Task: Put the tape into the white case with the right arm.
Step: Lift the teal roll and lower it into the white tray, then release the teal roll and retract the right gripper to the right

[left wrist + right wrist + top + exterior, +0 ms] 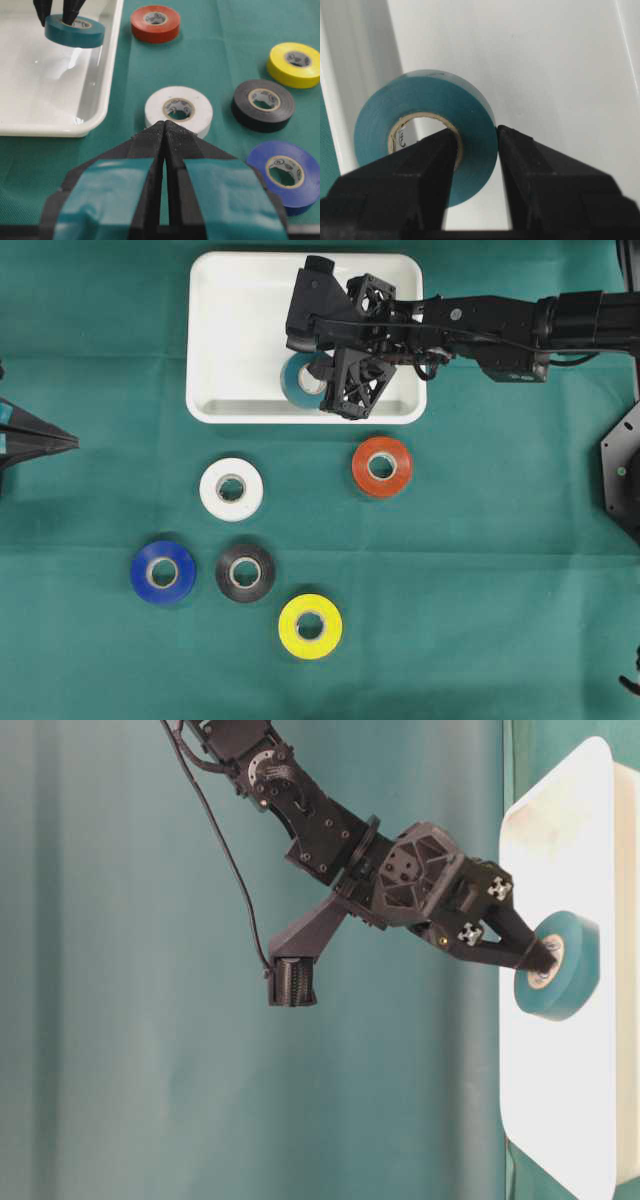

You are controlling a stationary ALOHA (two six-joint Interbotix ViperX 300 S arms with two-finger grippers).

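A teal tape (293,385) roll is held above the floor of the white case (240,300), near its front rim. My right gripper (318,375) reaches down into the case from the right. It is shut on the roll's wall, with one finger in the cardboard core and the other against the outer face (420,100). In the left wrist view the teal tape (75,32) is above the case floor (40,90). My left gripper (164,125) is shut and empty at the table's left edge (70,442).
Five more rolls lie on the green cloth in front of the case: red (381,466), white (231,488), blue (163,572), black (245,572) and yellow (310,626). The white roll (178,109) lies well beyond my left fingertips.
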